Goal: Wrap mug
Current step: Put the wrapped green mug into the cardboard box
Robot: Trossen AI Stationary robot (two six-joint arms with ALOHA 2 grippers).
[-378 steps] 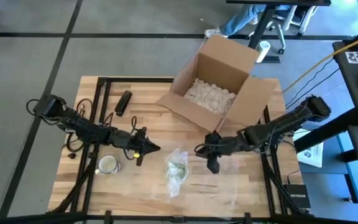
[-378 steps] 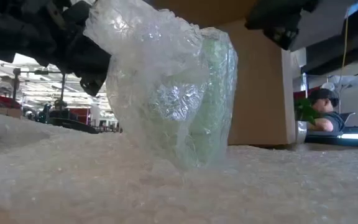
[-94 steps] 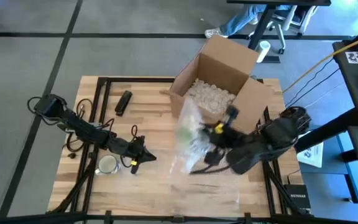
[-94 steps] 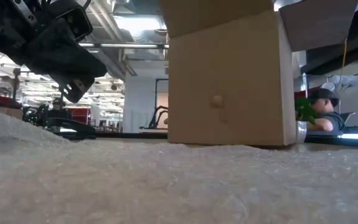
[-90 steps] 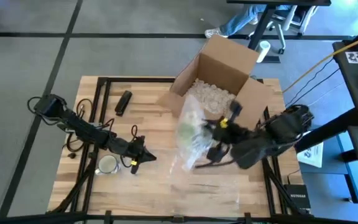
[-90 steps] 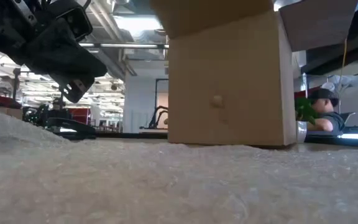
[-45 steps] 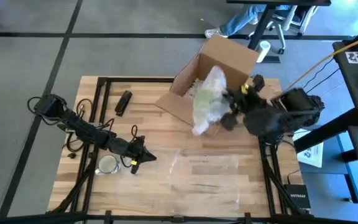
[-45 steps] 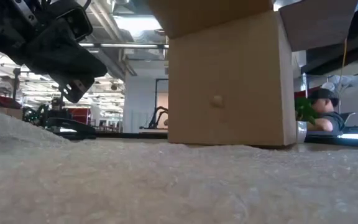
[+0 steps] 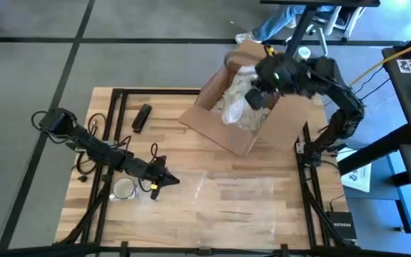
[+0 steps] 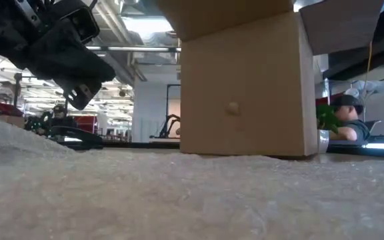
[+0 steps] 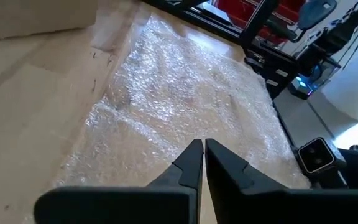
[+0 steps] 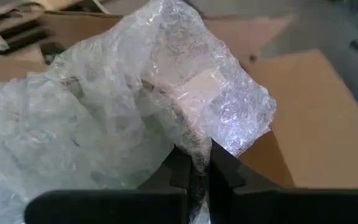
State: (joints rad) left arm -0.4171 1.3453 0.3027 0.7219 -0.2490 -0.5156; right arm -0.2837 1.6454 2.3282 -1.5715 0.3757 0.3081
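Since half a second ago the right gripper [image 9: 257,98] has carried the wrapped mug [image 9: 237,103] farther back, and it now hangs over the open cardboard box [image 9: 280,118]. Nearest the front edge, a sheet of bubble wrap [image 9: 230,196] lies flat on the wooden table [image 9: 177,143], with the left gripper [image 9: 170,178] just beside it, fingers pressed together on nothing. Farther back, the right gripper's fingers [image 12: 219,168] pinch the bundle's wrap, the mug hanging above the box's white filling

Right tool [image 9: 254,100] raised high, fingers clamped; left tool [image 9: 173,180] low, fingers together, arm outstretched
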